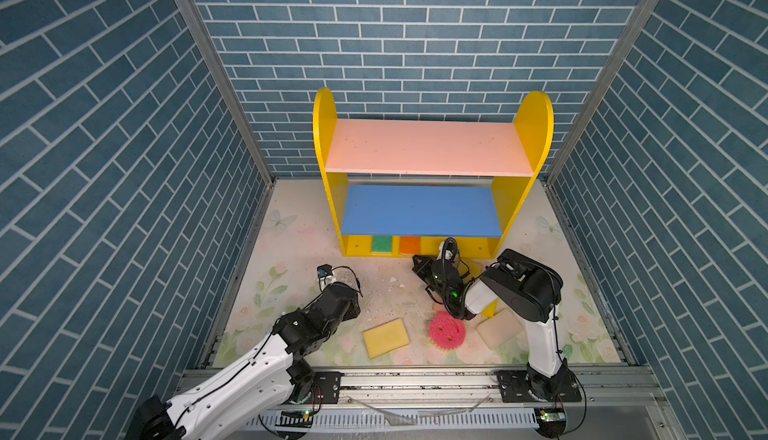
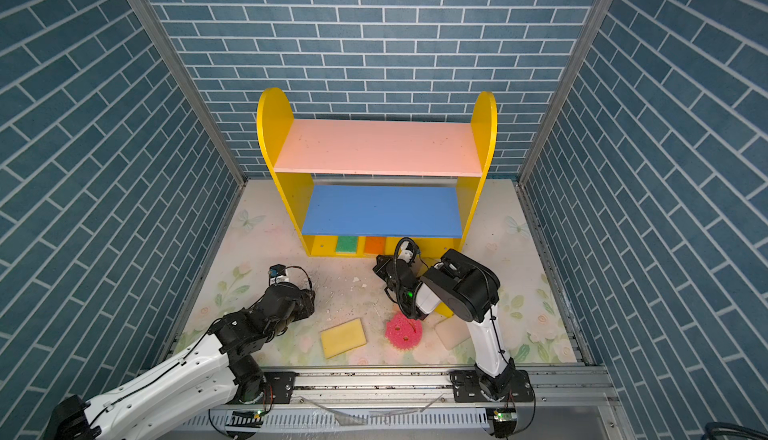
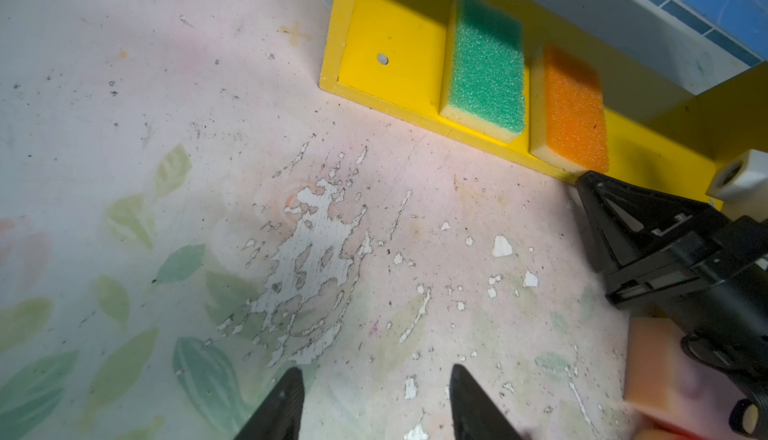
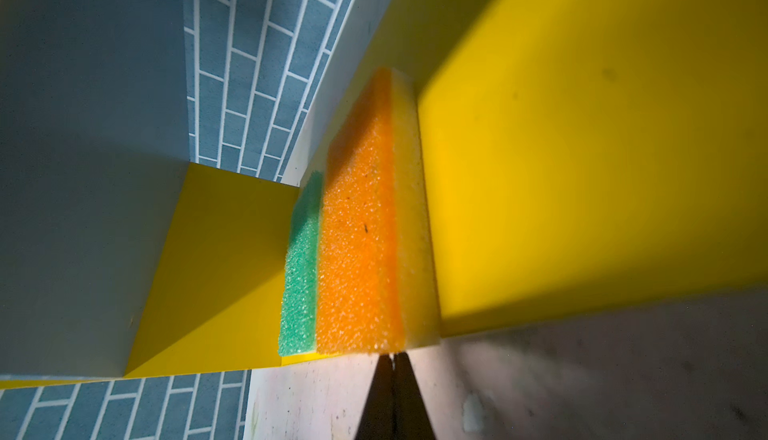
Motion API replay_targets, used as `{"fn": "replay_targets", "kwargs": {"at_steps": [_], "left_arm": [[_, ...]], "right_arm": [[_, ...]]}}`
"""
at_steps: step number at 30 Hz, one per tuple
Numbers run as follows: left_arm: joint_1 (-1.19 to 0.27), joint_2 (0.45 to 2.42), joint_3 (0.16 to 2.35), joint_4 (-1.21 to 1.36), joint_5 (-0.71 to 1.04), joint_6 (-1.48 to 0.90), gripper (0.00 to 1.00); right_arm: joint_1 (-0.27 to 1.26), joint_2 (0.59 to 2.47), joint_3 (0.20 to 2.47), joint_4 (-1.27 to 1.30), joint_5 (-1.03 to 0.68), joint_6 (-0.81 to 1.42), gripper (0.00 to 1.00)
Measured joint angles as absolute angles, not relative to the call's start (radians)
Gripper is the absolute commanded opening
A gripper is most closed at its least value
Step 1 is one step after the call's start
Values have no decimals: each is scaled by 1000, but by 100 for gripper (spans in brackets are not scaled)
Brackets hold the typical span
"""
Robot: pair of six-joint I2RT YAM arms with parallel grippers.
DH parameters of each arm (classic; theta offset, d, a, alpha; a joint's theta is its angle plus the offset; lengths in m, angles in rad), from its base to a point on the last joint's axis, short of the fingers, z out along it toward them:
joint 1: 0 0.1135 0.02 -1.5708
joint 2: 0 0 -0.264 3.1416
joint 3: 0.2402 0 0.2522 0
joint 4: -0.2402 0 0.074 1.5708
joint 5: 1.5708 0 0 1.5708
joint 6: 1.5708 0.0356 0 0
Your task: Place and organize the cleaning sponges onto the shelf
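The shelf [image 1: 428,147] [image 2: 374,147] stands at the back, its pink and blue boards bare. On its yellow base lie a green sponge [image 1: 381,244] [image 3: 486,64] [image 4: 301,267] and an orange sponge [image 1: 410,245] [image 3: 575,105] [image 4: 357,242], side by side. My right gripper [image 4: 392,357] [image 1: 417,260] is shut and holds nothing. Its tips touch the orange sponge's front edge. My left gripper [image 3: 376,375] hangs open over bare floor, left of the shelf's front.
Loose on the floor near the front lie a yellow sponge [image 1: 386,337], a round pink sponge [image 1: 446,331] and a cream sponge [image 1: 498,328]. More sponges lie partly hidden under the right arm [image 1: 519,288]. Brick-pattern walls close in three sides.
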State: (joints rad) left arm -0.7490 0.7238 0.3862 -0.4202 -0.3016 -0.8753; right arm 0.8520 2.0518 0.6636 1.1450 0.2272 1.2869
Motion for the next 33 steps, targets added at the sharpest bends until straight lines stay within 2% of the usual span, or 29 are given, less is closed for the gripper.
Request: {"fn": "replay_targets", "kwargs": {"at_steps": [21, 33], "left_arm": [[-749, 727, 386, -420, -301, -876, 58], [-749, 735, 387, -420, -297, -875, 58]], "right_arm": [[842, 2053, 667, 1144, 209, 1303, 0], [903, 1879, 683, 727, 198, 1071, 0]]}}
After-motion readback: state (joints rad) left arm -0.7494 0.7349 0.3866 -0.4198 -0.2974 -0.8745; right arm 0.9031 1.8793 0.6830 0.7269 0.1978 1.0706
